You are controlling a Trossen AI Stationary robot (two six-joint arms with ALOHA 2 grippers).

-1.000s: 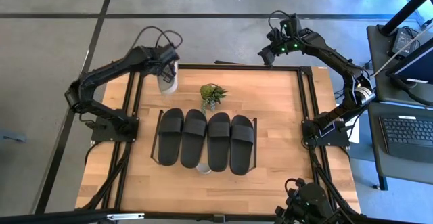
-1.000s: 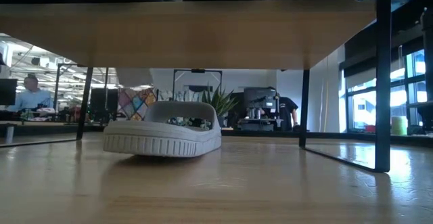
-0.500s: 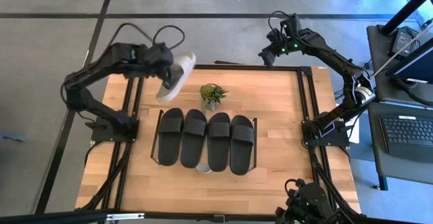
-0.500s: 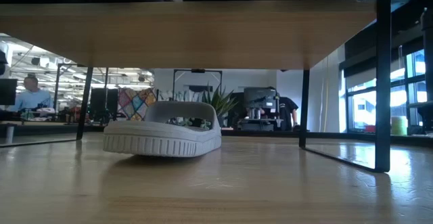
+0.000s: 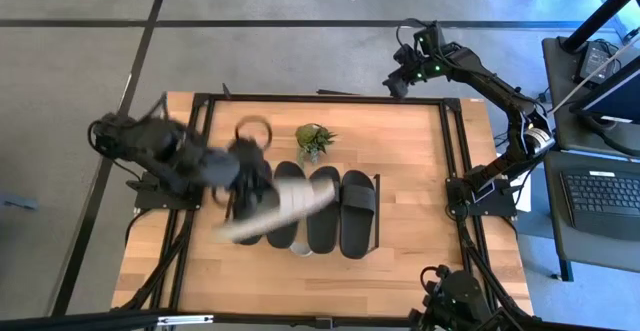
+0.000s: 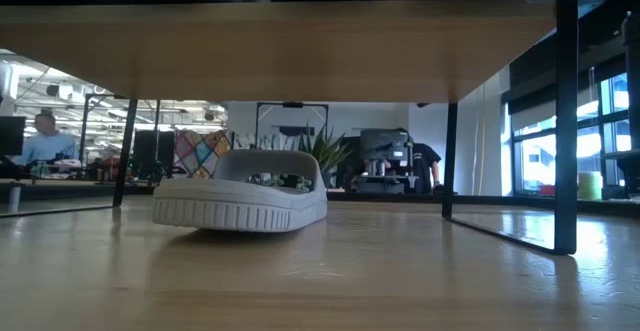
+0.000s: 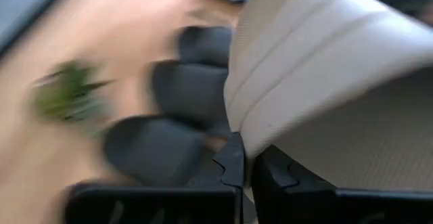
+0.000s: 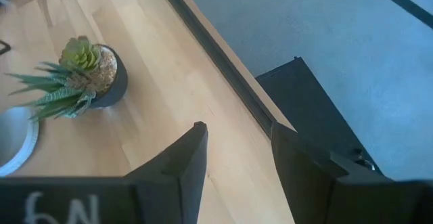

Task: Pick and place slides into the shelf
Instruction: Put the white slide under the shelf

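From above, the left tool (image 5: 243,176), clenched on a light slide (image 5: 275,211), has swung from the bench's far edge, beside the plant (image 5: 314,141), down over the shelf (image 5: 377,186), where four black slides (image 5: 340,211) fill the top; the carried slide is blurred. At bench level, another light slide (image 6: 240,204) lies unmoved under the shelf board (image 6: 280,51). The left wrist view shows the strap's edge pinched. The right tool (image 8: 237,146) waits, released, at the far edge.

Black slides (image 5: 340,211); cream slide (image 5: 275,214) (ribbed sole).
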